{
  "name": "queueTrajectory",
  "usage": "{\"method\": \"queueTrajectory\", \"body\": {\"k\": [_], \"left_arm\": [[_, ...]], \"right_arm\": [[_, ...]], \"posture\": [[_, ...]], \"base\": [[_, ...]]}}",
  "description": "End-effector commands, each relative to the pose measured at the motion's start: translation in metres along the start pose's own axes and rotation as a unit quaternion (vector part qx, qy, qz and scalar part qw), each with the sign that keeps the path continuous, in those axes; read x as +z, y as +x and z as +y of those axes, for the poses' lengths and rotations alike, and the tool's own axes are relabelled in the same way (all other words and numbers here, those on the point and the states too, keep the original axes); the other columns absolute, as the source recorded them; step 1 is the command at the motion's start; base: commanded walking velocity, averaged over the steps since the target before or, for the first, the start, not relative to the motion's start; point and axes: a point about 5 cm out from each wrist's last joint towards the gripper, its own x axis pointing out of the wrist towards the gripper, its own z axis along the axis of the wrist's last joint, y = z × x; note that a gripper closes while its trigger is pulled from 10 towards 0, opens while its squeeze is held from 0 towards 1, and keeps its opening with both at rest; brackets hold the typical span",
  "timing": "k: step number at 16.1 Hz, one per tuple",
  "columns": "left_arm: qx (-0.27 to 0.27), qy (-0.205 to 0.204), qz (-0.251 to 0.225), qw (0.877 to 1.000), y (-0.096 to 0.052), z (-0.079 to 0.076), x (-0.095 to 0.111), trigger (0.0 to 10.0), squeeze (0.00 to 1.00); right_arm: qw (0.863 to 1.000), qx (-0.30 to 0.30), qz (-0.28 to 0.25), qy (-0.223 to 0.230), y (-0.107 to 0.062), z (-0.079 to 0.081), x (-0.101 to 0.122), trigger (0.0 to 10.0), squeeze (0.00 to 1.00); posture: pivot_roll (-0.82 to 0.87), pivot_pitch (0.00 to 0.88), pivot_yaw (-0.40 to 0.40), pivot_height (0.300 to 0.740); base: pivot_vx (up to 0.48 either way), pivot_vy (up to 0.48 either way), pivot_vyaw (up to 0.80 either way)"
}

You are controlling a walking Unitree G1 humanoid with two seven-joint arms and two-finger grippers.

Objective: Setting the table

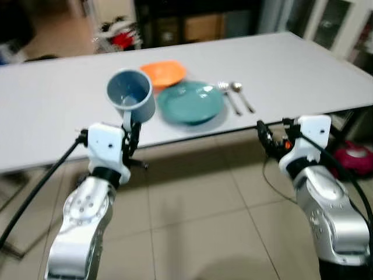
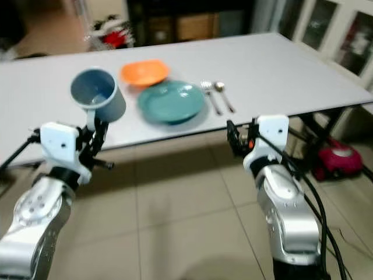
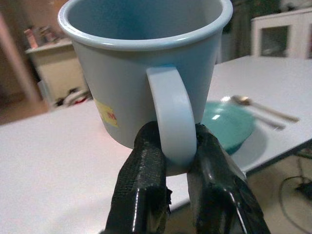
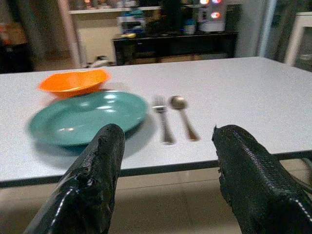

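A long white worktop (image 1: 52, 111) runs across in front of the robot, its near edge just ahead of both arms. On it a teal plate (image 1: 190, 102) lies close to that near edge, with an orange bowl (image 1: 164, 73) just behind it, touching or nearly so. To the plate's right a fork (image 1: 229, 97) and a spoon (image 1: 241, 95) lie side by side, near the plate but apart from it, handles pointing toward the robot.

The left gripper (image 3: 178, 151) has its fingers pinched on the handle of a light blue mug (image 1: 131, 94), one black finger on each side of the loop. The mug is lifted above the worktop's near edge, tilted so that its open mouth faces up toward the head camera, and sits just left of the plate; a small yellow sticker shows on its wall in the left wrist view. The mug does not overlap the plate's rim.

The right gripper (image 4: 168, 161) is spread wide and holds nothing; it hangs off the worktop's near edge, above its surface level, facing the fork and spoon.

Wide bare worktop lies left of the mug and right of the cutlery. Beige floor tiles (image 1: 198, 221) stretch under the arms. A pink-red object (image 1: 355, 158) sits on the floor at the right, beneath the worktop's end, and dark shelving (image 4: 170, 44) stands beyond the far edge
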Motion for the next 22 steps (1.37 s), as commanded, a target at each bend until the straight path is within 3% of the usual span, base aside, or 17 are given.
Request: {"method": "queueTrajectory", "body": {"k": [1, 10, 18, 22], "left_arm": [[-0.01, -0.002, -0.007, 1.0, 0.002, -0.004, 0.004, 10.0, 0.0], [-0.058, -0.008, -0.027, 0.998, 0.019, -0.015, 0.013, 10.0, 0.0], [-0.083, -0.011, -0.025, 0.996, 0.028, -0.022, 0.01, 10.0, 0.0], [-0.082, -0.001, -0.035, 0.996, 0.033, -0.019, 0.014, 10.0, 0.0]], "right_arm": [[1.0, -0.003, -0.014, -0.001, 0.0, -0.003, 0.006, 10.0, 0.0], [1.0, -0.009, -0.007, 0.017, -0.004, 0.002, 0.002, 10.0, 0.0], [1.0, -0.006, -0.026, 0.001, -0.008, 0.002, 0.008, 10.0, 0.0], [1.0, 0.005, -0.026, -0.007, -0.007, 0.002, 0.01, 10.0, 0.0]], "posture": [[-0.11, 0.0, 0.077, 0.74], [-0.12, 0.0, 0.092, 0.74], [-0.15, 0.0, 0.096, 0.74], [-0.15, 0.0, 0.076, 0.74]], "base": [[0.405, 0.0, 0.0], [0.42, 0.0, -0.41], [0.421, 0.0, 0.0], [0.423, 0.0, 0.0]]}}
